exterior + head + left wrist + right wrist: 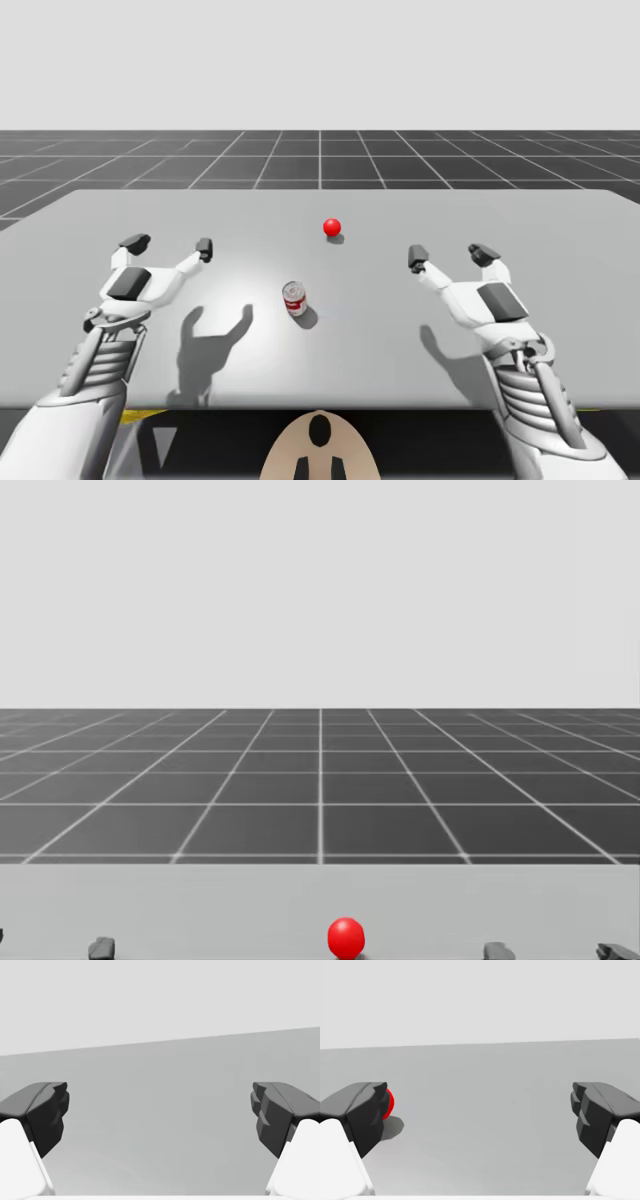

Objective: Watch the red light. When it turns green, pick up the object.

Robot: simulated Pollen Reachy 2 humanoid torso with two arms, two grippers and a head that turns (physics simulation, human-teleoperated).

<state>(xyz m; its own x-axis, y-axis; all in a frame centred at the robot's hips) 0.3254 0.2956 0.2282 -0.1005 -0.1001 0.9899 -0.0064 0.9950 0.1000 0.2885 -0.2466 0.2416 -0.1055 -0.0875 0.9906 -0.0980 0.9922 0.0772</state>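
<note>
Light (pixel 332 227) red. Left gripper (pixel 170 245) spread wide and empty over the table (pixel 560 300); right gripper (pixel 450 255) likewise released, holding nothing. Can (pixel 295 299) sits between the two grippers, touching neither, nearer the robot than their fingertips. Light lies ahead of the can.

table (pixel 380 350): plain grey top | floor (pixel 320 160): dark grid beyond table's far edge

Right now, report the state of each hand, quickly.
Left hand: open, holding nothing.
Right hand: open, holding nothing.
</note>
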